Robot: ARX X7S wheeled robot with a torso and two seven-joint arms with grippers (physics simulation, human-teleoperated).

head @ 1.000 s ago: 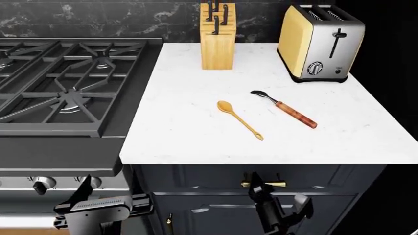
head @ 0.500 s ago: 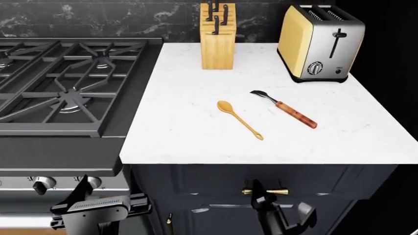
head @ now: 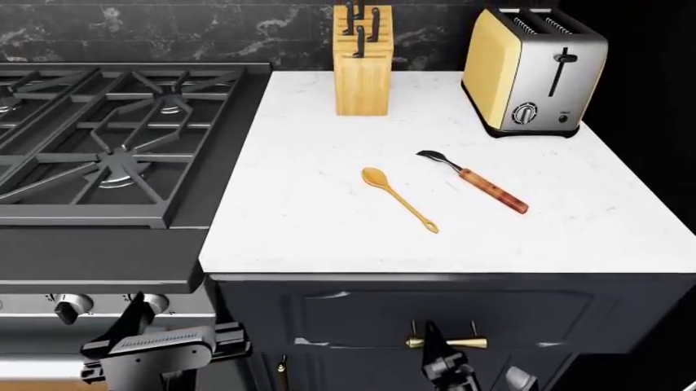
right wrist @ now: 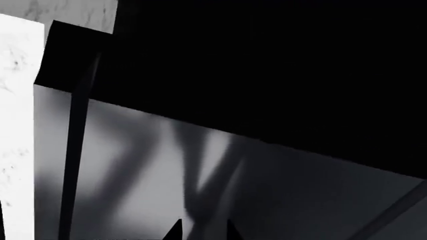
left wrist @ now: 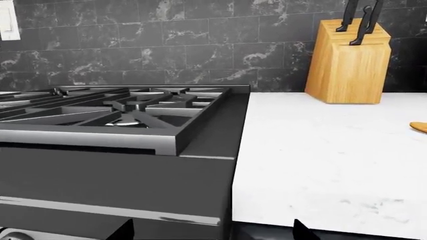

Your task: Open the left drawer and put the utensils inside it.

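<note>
The left drawer [head: 446,316] stands pulled partway out below the counter edge, its brass handle [head: 448,343] low in the head view. My right gripper [head: 433,349] is shut on that handle; in the right wrist view its gripper [right wrist: 202,231] shows only two dark tips close together against the dark drawer front. The golden spoon [head: 399,199] and the brown-handled spatula [head: 474,181] lie side by side on the white counter. My left gripper [head: 163,349] hangs open and empty in front of the stove [left wrist: 133,150]; the spoon's bowl [left wrist: 419,127] shows at the left wrist view's edge.
A wooden knife block [head: 363,61] and a yellow toaster [head: 530,72] stand at the back of the white counter [head: 315,236]. The gas stove [head: 109,138] fills the left side, its knobs [head: 71,307] just above my left gripper. A cabinet door lies below the drawer.
The drawer front and its brass handle have come steadily toward me, with my right gripper moving back along with them. The left gripper has barely shifted.
</note>
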